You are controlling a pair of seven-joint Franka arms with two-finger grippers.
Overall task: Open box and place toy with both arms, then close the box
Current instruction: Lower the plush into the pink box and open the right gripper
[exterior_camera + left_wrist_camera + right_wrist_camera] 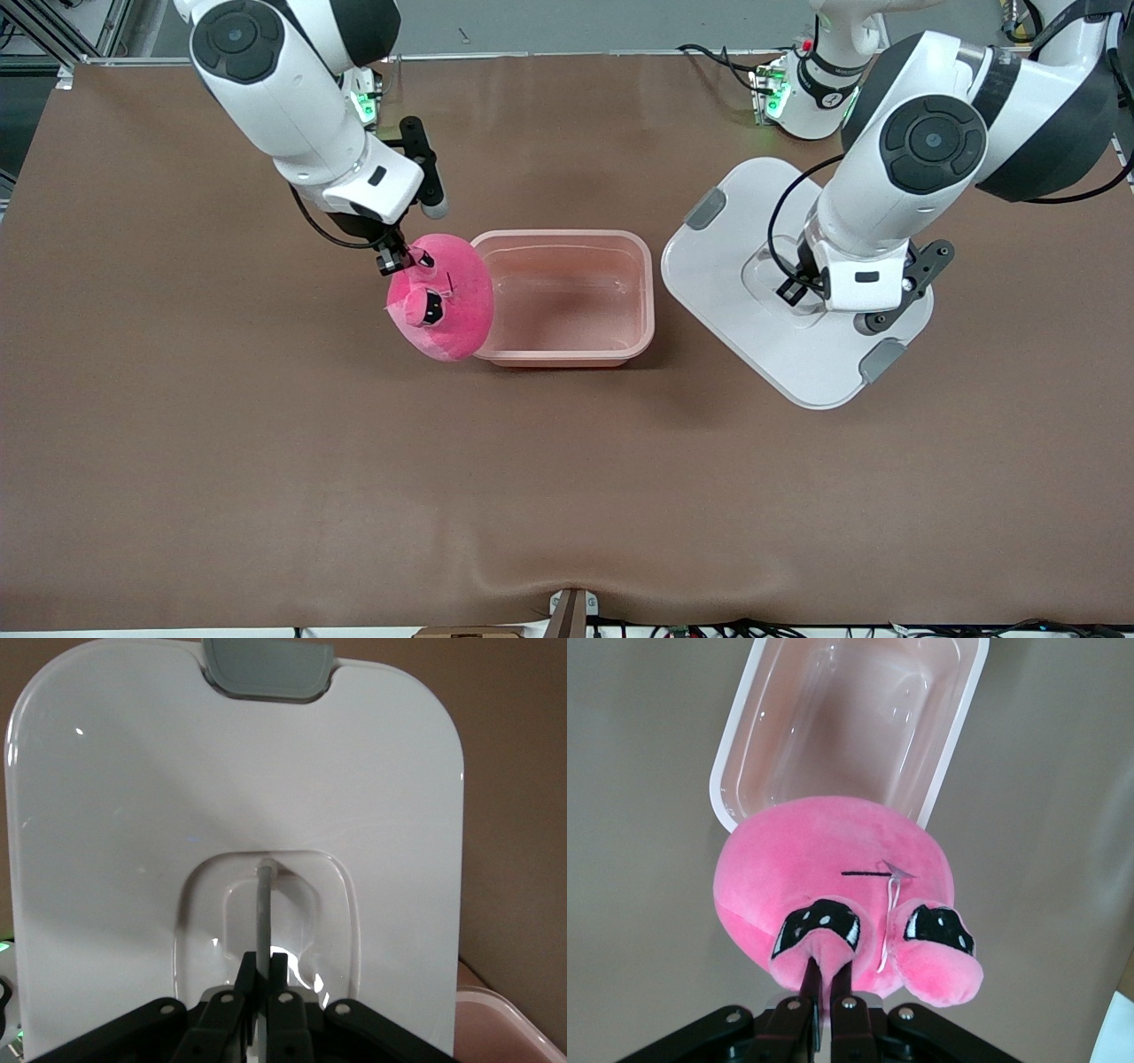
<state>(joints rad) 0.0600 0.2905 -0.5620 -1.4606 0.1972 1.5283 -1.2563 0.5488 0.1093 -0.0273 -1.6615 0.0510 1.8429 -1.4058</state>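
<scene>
The pink tub (567,358) of the box stands open and empty in the middle of the table. My right gripper (396,259) is shut on an ear of the hot-pink plush toy (443,297) and holds it up over the tub's rim at the right arm's end. In the right wrist view the gripper (824,979) pinches the ear of the toy (824,850) above the tub (957,726). The white lid (735,266) hangs in the air beside the tub toward the left arm's end. My left gripper (802,288) is shut on the lid's handle (263,912), as the left wrist view (263,979) shows.
The lid has two grey clips (706,208) (881,359); one shows in the left wrist view (266,669). The brown table mat (266,461) spreads wide nearer the front camera. The arms' green-lit bases (775,93) stand along the table's edge.
</scene>
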